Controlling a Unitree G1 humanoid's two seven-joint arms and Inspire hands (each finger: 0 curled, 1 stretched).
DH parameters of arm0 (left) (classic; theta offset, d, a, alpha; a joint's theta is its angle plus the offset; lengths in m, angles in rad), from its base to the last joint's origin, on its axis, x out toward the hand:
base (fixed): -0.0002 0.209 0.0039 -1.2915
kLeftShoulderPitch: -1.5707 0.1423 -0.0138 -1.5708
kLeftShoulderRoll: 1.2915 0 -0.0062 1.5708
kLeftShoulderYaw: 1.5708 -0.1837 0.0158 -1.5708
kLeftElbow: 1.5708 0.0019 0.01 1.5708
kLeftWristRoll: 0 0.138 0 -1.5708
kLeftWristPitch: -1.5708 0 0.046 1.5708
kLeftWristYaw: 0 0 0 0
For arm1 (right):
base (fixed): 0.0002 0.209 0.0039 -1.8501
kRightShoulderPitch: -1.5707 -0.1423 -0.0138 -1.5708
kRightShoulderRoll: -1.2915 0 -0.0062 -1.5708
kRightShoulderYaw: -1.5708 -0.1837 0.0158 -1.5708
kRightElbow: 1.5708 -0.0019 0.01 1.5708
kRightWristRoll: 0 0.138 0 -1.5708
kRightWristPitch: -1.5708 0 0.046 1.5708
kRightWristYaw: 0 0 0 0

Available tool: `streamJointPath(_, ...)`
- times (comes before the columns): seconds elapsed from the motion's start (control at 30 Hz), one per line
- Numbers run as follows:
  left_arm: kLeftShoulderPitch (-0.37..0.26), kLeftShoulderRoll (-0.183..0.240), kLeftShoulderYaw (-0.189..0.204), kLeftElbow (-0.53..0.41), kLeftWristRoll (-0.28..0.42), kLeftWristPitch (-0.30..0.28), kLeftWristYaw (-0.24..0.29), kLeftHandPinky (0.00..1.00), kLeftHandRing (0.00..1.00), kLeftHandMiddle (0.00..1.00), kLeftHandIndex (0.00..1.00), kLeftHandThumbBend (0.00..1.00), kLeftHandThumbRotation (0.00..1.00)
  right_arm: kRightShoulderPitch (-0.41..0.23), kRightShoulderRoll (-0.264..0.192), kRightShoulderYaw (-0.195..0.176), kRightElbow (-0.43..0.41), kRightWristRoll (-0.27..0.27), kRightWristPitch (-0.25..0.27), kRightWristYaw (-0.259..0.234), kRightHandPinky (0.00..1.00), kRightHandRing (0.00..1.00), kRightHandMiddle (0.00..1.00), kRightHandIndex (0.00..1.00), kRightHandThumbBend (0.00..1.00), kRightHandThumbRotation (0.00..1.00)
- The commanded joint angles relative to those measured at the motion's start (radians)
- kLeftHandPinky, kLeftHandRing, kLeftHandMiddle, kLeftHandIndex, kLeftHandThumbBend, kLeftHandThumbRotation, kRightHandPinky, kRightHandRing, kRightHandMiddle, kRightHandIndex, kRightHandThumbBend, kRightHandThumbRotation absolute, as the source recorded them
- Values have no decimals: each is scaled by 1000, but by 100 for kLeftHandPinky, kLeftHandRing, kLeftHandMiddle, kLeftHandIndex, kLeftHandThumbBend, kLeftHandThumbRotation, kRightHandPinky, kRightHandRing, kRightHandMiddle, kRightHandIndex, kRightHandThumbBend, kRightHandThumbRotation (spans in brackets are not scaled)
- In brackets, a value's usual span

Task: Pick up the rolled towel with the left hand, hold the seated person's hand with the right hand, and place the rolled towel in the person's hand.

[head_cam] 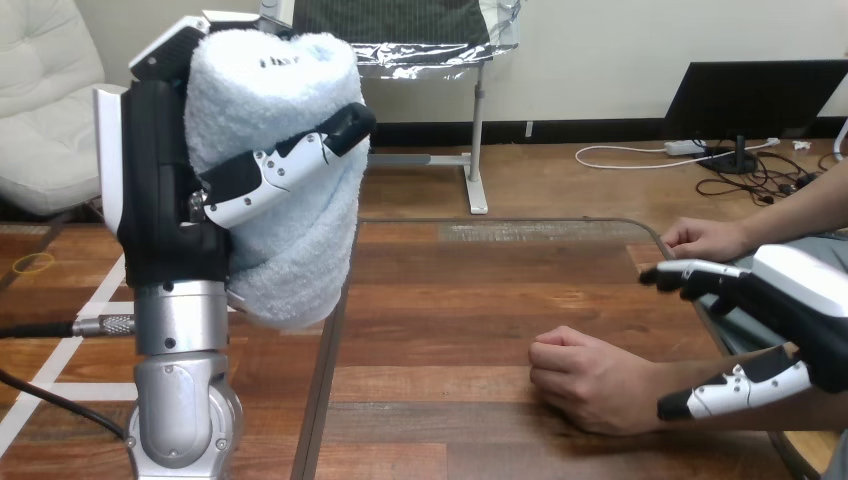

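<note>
My left hand [165, 190] is raised high at the view's left, its thumb and fingers curled round the pale blue rolled towel [290, 110], which stands nearly upright in the grip. The person's hand [590, 380] rests as a loose fist on the table at the lower right. My right hand [790, 310] hovers just right of that fist, over the person's forearm, with its fingers [685, 278] pointing left and its thumb [735, 390] lower down. The fingers are spread apart and close on nothing. I cannot tell whether the thumb touches the forearm.
The person's other hand [705, 238] rests at the wooden table's [450, 330] far right edge. The table's left edge runs down beside my left forearm [185, 400].
</note>
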Motion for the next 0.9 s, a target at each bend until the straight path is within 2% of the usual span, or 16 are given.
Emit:
streamJointPath(0.0, -53, -11, 13, -17, 9, -13, 4, 26, 31, 37, 39, 60, 0, -76, -39, 7, 6, -14, 7, 0, 73, 83, 85, 84, 100, 39)
streamJointPath(0.2, -51, -12, 14, -15, 11, -16, 2, 26, 32, 37, 39, 61, 0, -83, -41, 22, 36, -37, 0, -7, 75, 83, 85, 84, 100, 36)
streamJointPath(0.5, -48, -13, 15, -17, 15, -17, -1, 25, 31, 36, 39, 61, 0, -92, -45, 40, 48, -92, 22, -8, 78, 85, 86, 86, 100, 36)
streamJointPath(0.87, -44, -12, 19, -15, 3, -17, -10, 24, 31, 36, 39, 61, 0, -102, -45, 57, 69, -152, 6, -49, 80, 84, 85, 86, 100, 30)
